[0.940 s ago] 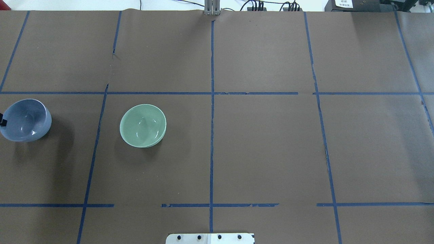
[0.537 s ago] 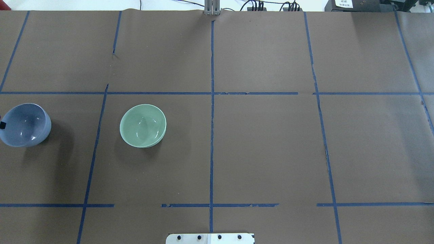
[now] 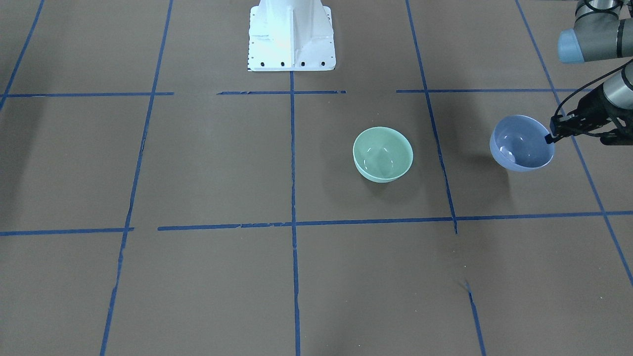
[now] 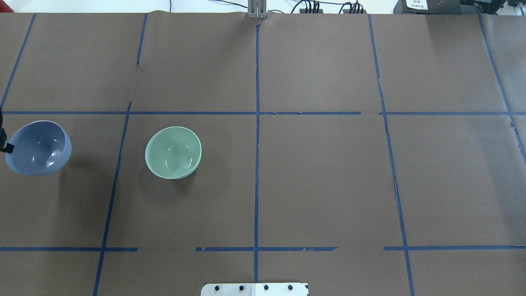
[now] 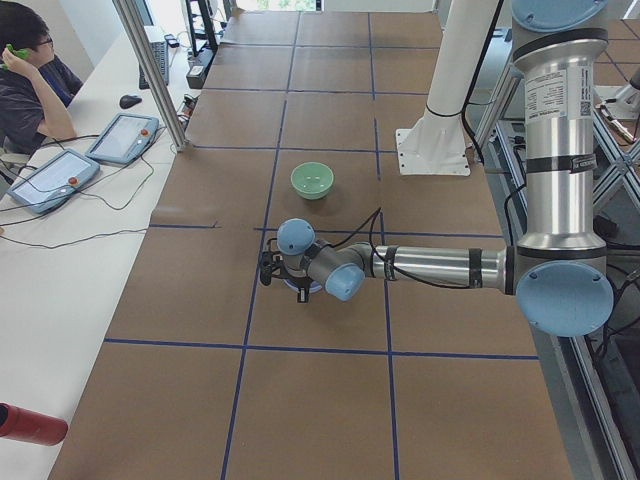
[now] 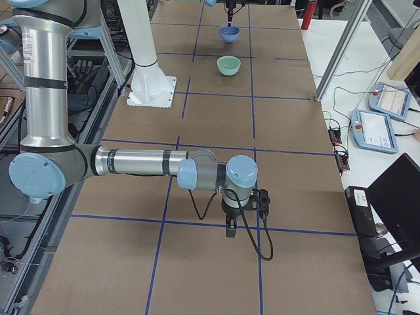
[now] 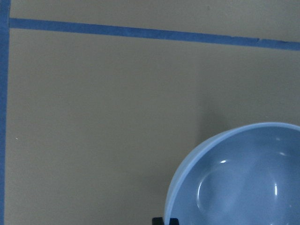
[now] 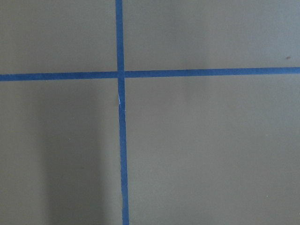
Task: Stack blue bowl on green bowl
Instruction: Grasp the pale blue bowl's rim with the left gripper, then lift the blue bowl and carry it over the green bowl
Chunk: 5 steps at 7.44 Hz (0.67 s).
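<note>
The left gripper's [image 3: 549,137] fingers pinch the rim of the blue bowl [image 3: 520,144], which tips a little and, judging by its offset shadow, seems just clear of the table [image 4: 328,185]. Seen from overhead it hangs at nine o'clock from the upright green bowl [image 4: 173,152], well apart. The right gripper [image 6: 231,230] points down far off toward three o'clock; fingers spread or pressed together, I cannot tell.

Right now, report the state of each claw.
Left claw: closed on the rim of the blue bowl.
Right claw: cannot be told; it shows only in the far side view.
</note>
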Motion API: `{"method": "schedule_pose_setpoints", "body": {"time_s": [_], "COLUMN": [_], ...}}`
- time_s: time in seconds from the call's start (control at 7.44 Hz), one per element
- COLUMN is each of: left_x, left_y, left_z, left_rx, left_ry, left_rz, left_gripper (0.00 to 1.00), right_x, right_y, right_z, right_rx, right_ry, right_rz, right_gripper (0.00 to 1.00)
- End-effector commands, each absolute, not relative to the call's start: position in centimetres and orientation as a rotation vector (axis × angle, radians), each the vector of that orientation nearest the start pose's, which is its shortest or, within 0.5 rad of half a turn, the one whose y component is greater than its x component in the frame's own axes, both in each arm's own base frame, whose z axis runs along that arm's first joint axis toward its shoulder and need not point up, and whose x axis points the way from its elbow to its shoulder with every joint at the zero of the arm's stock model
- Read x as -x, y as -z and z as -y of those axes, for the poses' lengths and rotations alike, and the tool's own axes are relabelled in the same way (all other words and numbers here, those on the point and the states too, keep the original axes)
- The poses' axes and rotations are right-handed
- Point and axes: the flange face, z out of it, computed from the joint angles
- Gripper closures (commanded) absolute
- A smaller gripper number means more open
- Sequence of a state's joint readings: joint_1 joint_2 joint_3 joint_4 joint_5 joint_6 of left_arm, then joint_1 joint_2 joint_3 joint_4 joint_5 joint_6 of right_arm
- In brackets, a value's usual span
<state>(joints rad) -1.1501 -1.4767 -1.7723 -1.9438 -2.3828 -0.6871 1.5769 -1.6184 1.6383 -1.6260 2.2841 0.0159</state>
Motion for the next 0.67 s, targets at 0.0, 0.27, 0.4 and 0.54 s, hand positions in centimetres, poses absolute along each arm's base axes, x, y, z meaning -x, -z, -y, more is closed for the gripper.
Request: {"method": "schedule_pose_setpoints", "body": {"time_s": [0.0,0.27,0.4,0.54], "left_x": [-13.3,-17.2,-21.0,-24.6], "left_y": [-46.7,-40.7,-38.8,-37.1], "left_z": [45.1,45.5,45.0,44.6], "left_rx": [0.039,0.077,0.111,0.147], "left_ry": [0.174,0.301,0.333,0.356], "left_rz": [-0.944,-0.984,-0.981,-0.985], "left_gripper": [1.0,1.0,1.0,1.0], "right_x": [-7.1,-7.1,-7.2,-7.1], "right_y": [-65.8,-65.8,-65.8,-65.7], "right_z": [46.8,46.8,46.8,46.9], "right_rx": [0.038,0.037,0.037,0.036], "right_ry": [-0.035,-0.033,-0.035,-0.034], "right_rz": [0.713,0.713,0.713,0.713], "right_gripper": [0.0,0.0,0.0,0.0]}}
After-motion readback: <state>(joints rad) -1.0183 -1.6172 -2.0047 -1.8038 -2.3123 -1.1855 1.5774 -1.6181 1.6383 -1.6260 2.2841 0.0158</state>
